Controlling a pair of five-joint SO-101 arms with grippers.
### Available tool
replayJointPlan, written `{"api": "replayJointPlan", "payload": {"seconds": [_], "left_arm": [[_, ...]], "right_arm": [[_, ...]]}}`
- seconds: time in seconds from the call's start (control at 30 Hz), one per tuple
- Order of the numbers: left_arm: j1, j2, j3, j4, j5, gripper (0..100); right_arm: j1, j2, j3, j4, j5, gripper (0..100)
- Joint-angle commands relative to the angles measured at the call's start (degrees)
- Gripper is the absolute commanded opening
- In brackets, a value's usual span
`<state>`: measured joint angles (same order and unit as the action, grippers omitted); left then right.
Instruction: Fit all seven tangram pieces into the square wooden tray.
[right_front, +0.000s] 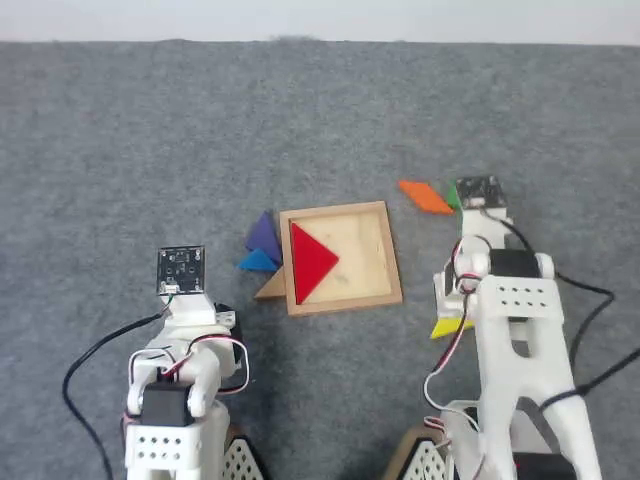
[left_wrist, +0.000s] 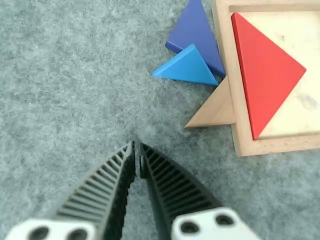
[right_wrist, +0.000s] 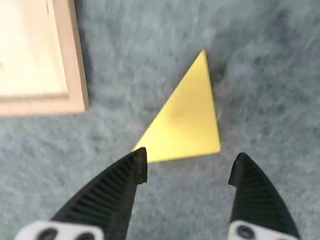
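- grey felt mat (right_front: 150, 130): covers the table, with wide bare room on the far side and to the left.
- right arm (right_front: 515, 300): hides most of the yellow triangle in the high view.
- square wooden tray (right_front: 335, 212): mid-mat, with most of its floor bare.
- red triangle (right_front: 310, 260): flat inside the tray, long edge along the left wall.
- dark blue triangle (right_front: 264, 235): on the mat, just outside the left wall.
- yellow triangle (right_wrist: 185, 120): on the mat off the tray's near right corner, apart from it.
- orange parallelogram (right_front: 424, 196): beyond the far right corner.
- plain wood triangle (left_wrist: 215, 110): touching the rim at the near left corner.
- light blue triangle (left_wrist: 187, 67): touching the dark blue one.
- green piece (right_front: 453, 195): a sliver beside the orange, its shape hidden.
- right gripper (right_wrist: 191, 157): fingers spread wide over the yellow triangle's edge, holding nothing.
- left gripper (left_wrist: 137, 150): fingers closed together, empty, over bare mat near the wood triangle.
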<state>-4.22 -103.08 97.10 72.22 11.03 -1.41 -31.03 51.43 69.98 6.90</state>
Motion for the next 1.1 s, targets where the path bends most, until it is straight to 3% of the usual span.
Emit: {"api": "replayJointPlan", "payload": {"seconds": [0.0, 0.27, 0.37, 0.67, 0.93, 1.07], "left_arm": [[-0.4, -1.1, -0.7, 0.1, -0.5, 1], [-0.4, -1.1, -0.7, 0.1, -0.5, 1], [-0.4, -1.1, -0.7, 0.1, -0.5, 1], [-0.4, -1.1, -0.7, 0.1, -0.5, 1], [-0.4, -1.1, -0.7, 0.1, -0.5, 1], [-0.4, -1.1, -0.7, 0.1, -0.5, 1]], "right_arm": [[-0.3, 4.0, 0.4, 0.3, 2.8, 27.4], [2.9, 33.5, -11.2, -7.1, -5.4, 27.4], [5.0, 39.7, -18.3, -4.4, -5.5, 27.4], [-0.4, 40.7, -20.8, -6.4, -6.0, 27.4], [-0.9, 41.2, -25.5, -7.4, -21.4, 27.2], [-1.5, 41.4, -27.1, -7.7, -22.9, 27.0]]}}
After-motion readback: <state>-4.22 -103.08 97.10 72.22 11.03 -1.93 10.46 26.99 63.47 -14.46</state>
